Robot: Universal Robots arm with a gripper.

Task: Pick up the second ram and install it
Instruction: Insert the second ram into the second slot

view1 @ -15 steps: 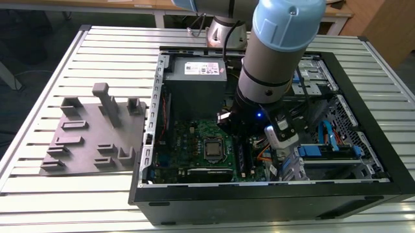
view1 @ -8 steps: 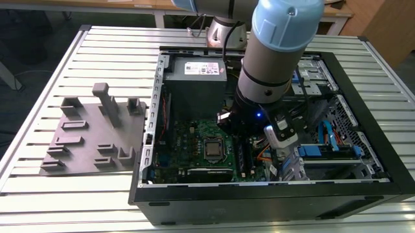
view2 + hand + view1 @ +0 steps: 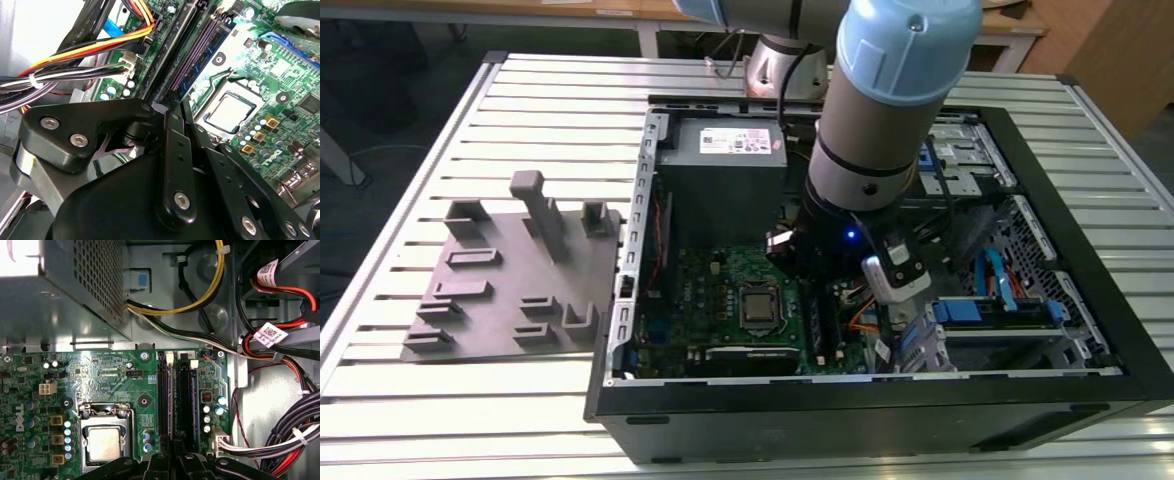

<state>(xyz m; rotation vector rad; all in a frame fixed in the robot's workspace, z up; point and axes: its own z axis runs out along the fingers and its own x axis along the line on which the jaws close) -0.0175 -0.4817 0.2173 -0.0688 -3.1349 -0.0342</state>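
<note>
Gripper (image 3: 172, 107) sits low over the motherboard (image 3: 100, 375) slots, fingers drawn narrow on the ram (image 3: 185, 390) standing in a slot beside the processor (image 3: 104, 444).

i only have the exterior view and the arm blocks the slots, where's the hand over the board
Observer: In the first wrist view the hand hangs over one end of the two memory slots, beside the processor.
Operator: is either slot free
Observer: In the second wrist view the slot nearer the processor shows a blue ram module, so it looks filled. I cannot tell about the other.
Operator: anything crowding that side
Observer: An orange, yellow and red cable bundle runs close by, on the side away from the processor.
</note>
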